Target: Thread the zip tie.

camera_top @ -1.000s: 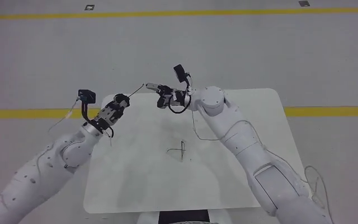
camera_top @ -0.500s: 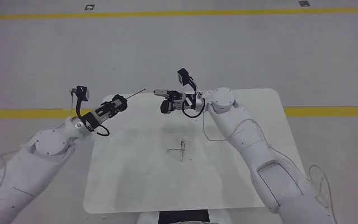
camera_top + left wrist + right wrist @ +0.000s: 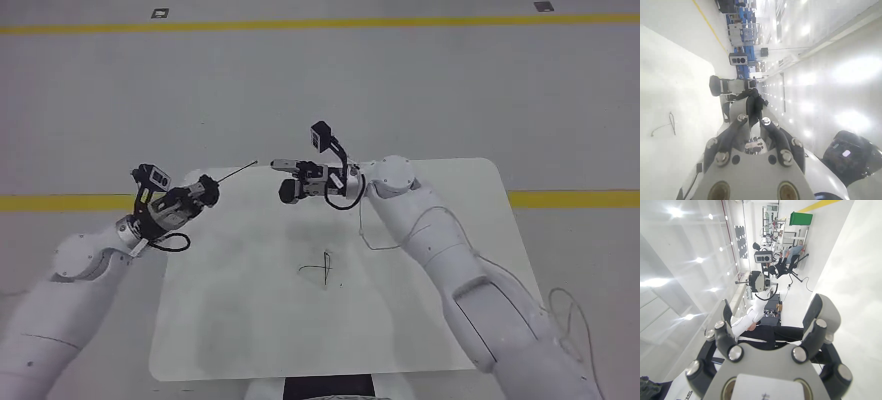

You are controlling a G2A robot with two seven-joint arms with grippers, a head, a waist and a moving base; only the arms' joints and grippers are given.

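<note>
one zip tie (image 3: 238, 171) in left gripper (image 3: 211, 184); two loose ties (image 3: 325, 268) crossed on table (image 3: 430, 300)

We see a black zip tie (image 3: 238, 172) over the white table (image 3: 420, 300), and a yellow stripe (image 3: 570, 198) on the grey floor (image 3: 400, 90) beside that table.

We hold both arms raised and reaching forward, with the wrists turned inward so the two grippers face each other, near but apart. Our left gripper (image 3: 207, 187) has its fingers pinched on the zip tie (image 3: 237, 172). Our right gripper (image 3: 283, 177) stands with its jaws spread wide.
</note>
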